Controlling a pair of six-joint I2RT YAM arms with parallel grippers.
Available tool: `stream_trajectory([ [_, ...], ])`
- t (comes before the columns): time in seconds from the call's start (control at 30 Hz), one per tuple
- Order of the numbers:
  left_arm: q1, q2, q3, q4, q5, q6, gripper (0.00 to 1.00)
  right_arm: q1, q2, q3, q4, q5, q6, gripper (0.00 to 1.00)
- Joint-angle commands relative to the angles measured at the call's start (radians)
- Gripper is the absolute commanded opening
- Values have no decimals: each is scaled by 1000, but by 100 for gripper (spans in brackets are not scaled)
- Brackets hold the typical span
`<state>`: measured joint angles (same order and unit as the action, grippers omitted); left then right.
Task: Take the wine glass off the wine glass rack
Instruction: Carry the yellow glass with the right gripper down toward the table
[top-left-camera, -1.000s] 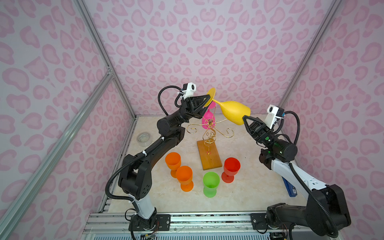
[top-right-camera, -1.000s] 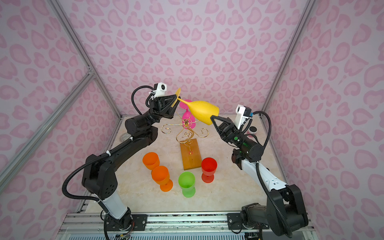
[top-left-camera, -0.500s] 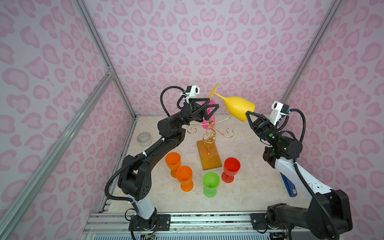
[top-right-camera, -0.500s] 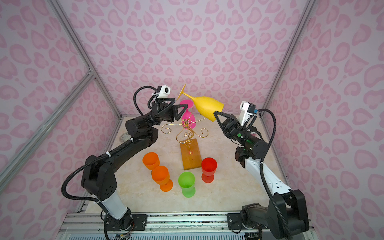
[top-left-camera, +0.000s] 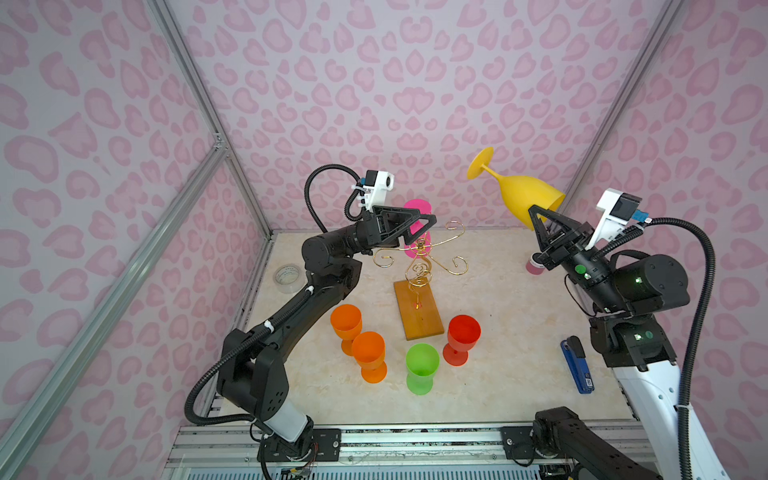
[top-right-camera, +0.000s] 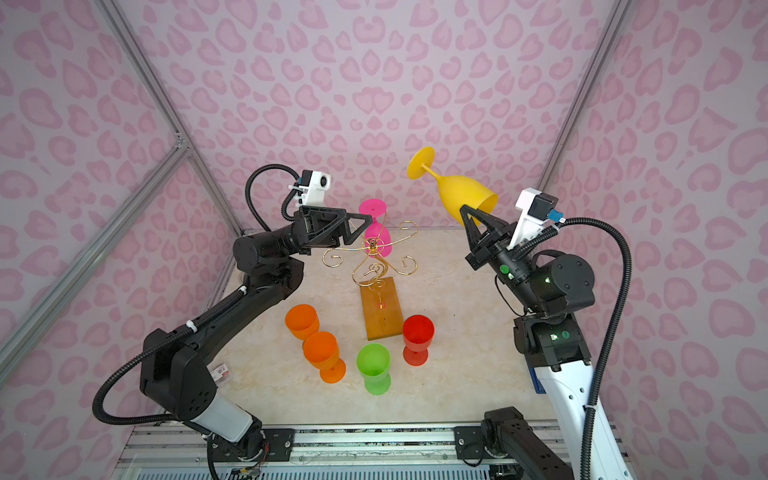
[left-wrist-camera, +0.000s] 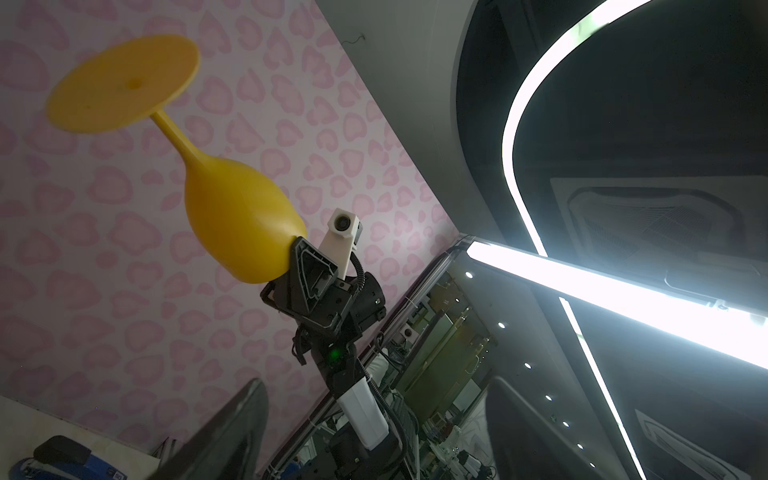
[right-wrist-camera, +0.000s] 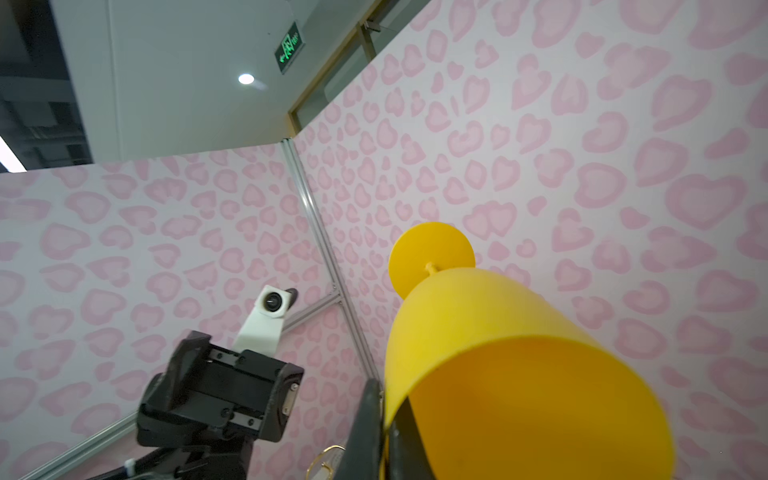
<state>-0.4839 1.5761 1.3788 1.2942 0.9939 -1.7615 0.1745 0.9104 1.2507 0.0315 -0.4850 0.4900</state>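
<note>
A yellow wine glass (top-left-camera: 524, 194) (top-right-camera: 462, 194) hangs in the air to the right of the wine glass rack, foot up and tilted. My right gripper (top-left-camera: 535, 212) (top-right-camera: 466, 211) (right-wrist-camera: 384, 401) is shut on its rim, one finger inside the bowl (right-wrist-camera: 498, 353) and one outside. The gold wire rack (top-left-camera: 420, 266) (top-right-camera: 375, 259) stands on its wooden base (top-left-camera: 417, 313). A pink wine glass (top-left-camera: 417, 208) (top-right-camera: 379, 239) still hangs on it, upside down. My left gripper (top-left-camera: 431, 221) (top-right-camera: 366, 218) (left-wrist-camera: 376, 384) is open and empty at the rack's top, beside the pink glass.
In front of the rack stand two orange glasses (top-left-camera: 347, 324) (top-left-camera: 369, 353), a green one (top-left-camera: 422, 365) and a red one (top-left-camera: 462, 334). A blue stapler (top-left-camera: 577, 370) lies at the right, a tape roll (top-left-camera: 286, 276) at the left wall, and a small pink cup (top-left-camera: 533, 267) under the right gripper.
My left gripper has opened, let go of the yellow glass's foot and dropped toward the rack top. The right arm has carried the glass to the right, away from the rack.
</note>
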Motion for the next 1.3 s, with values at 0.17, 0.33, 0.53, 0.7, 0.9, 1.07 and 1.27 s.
stream_trajectory([
  [0.17, 20, -171, -14, -562, 10, 590, 86, -17, 74, 78, -562, 292, -192, 0],
  [0.33, 42, -264, -27, -777, -56, 781, 88, -21, 173, 92, -671, 290, -224, 0],
  [0.53, 74, -353, -72, -924, -176, 910, 88, -21, 292, 76, -731, 210, -265, 0],
  [0.7, 86, -417, -82, -1051, -280, 1026, 89, -16, 330, 34, -744, 181, -283, 0],
  [0.9, 102, -438, -84, -1092, -313, 1056, 90, 34, 365, 19, -810, 205, -321, 0],
  [1.07, 110, -444, -85, -1098, -335, 1060, 90, 99, 399, -3, -842, 195, -344, 0],
  [1.27, 114, -452, -85, -1131, -339, 1066, 90, 174, 439, -17, -866, 239, -350, 0],
])
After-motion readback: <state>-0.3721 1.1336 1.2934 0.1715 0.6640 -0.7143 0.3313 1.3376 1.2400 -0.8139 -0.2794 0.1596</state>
